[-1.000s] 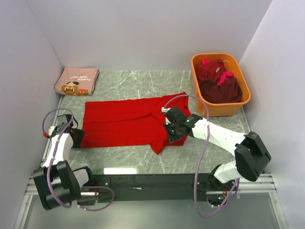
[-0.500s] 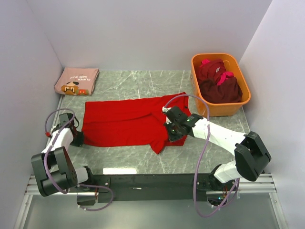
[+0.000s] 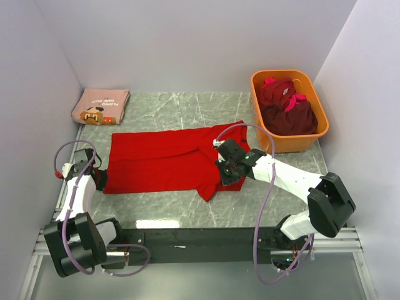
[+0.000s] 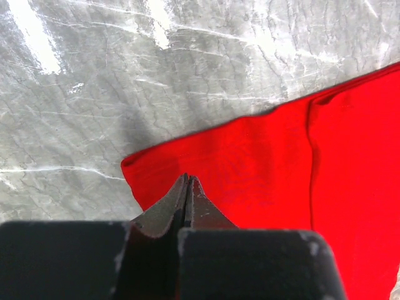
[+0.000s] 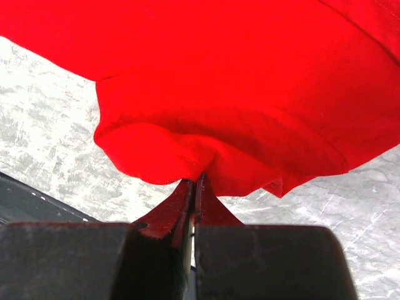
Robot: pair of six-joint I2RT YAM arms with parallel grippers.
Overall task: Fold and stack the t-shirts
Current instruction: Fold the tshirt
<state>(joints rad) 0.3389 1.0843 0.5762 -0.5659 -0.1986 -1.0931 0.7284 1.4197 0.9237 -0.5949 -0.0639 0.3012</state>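
Note:
A bright red t-shirt (image 3: 162, 164) lies spread flat across the middle of the table. My left gripper (image 3: 100, 179) is at its near-left corner. In the left wrist view the left gripper (image 4: 187, 177) is shut, tips pressed together on the red cloth (image 4: 262, 162) just inside the corner's edge. My right gripper (image 3: 225, 174) is shut on the shirt's near-right part. The right wrist view shows the red cloth (image 5: 250, 94) bunched and puckered at the closed tips of the right gripper (image 5: 195, 178). A folded dusty-pink t-shirt (image 3: 100, 105) with a cartoon print lies at the far left.
An orange tub (image 3: 261, 81) stands at the far right with dark maroon t-shirts (image 3: 289, 115) with pink trim piled inside. Grey walls close in on the left, back and right. The arms' black base rail (image 3: 200, 237) runs along the near edge.
My left gripper has shut on the red shirt's near-left corner, and that corner has shifted slightly to the left. The right arm has not moved.

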